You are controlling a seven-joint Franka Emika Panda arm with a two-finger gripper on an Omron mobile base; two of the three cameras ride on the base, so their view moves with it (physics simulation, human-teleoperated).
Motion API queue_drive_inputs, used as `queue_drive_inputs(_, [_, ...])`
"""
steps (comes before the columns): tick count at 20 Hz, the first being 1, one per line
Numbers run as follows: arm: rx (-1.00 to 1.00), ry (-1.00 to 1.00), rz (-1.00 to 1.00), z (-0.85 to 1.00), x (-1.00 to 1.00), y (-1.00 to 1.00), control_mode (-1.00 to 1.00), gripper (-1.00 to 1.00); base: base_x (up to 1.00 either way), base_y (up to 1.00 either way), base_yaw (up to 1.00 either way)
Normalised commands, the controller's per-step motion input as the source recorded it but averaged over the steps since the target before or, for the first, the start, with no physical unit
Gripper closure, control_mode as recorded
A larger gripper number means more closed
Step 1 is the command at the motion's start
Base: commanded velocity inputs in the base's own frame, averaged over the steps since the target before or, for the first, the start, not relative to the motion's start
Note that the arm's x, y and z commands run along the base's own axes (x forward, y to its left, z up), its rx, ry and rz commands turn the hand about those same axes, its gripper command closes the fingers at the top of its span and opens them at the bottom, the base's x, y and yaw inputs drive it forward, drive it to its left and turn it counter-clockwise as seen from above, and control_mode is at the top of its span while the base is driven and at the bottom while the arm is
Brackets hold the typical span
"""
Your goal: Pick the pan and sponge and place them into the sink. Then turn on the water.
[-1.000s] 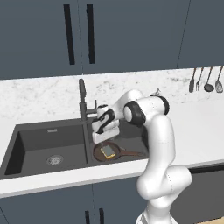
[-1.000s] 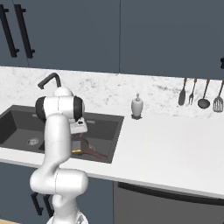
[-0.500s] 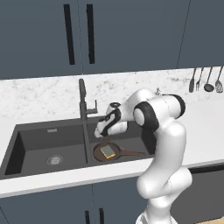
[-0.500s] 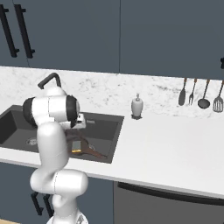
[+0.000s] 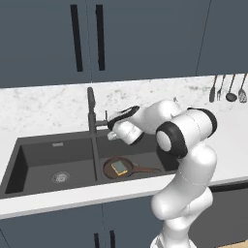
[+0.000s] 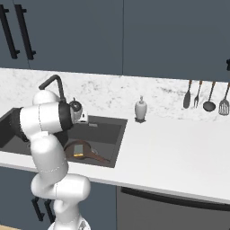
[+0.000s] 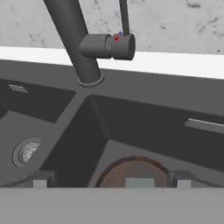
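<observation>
the gripper (image 5: 113,131) hangs wide open (holding nothing) beside the faucet (image 5: 91,109).

The sink (image 5: 53,155) looked matt dark grey, the counter (image 6: 170,148) smooth plain white, the drain (image 7: 27,152) ridged metal.

Reddish-brown pan (image 5: 127,168), yellow sponge (image 5: 119,167), dark grey sink (image 5: 43,160), white marbled surface (image 6: 170,148), navy cabinets (image 5: 145,38).

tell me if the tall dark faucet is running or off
Off. No blue stream falls from the tall slim dark faucet into the dark grey double-basin sink, and its side lever looks untouched.
</observation>
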Motion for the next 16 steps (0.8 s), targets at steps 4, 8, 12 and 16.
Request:
queue_drive_inputs(4, [0.02,-0.11,-0.01,0.35,-0.03,-0.04,-1.0,-1.0,0.0,0.0,0.0])
queue_drive_inputs(8, [0.02,-0.03,0.0,0.0,-0.01,-0.02,-1.0,-1.0,0.0,0.0,0.0])
queue_drive_inputs(12, [0.08,-0.14,0.0,0.0,0.0,-0.2,-1.0,-1.0,0.0,0.0,0.0])
queue_drive_inputs(16, [0.07,-0.12,0.0,0.0,0.0,-0.15,-1.0,-1.0,0.0,0.0,0.0])
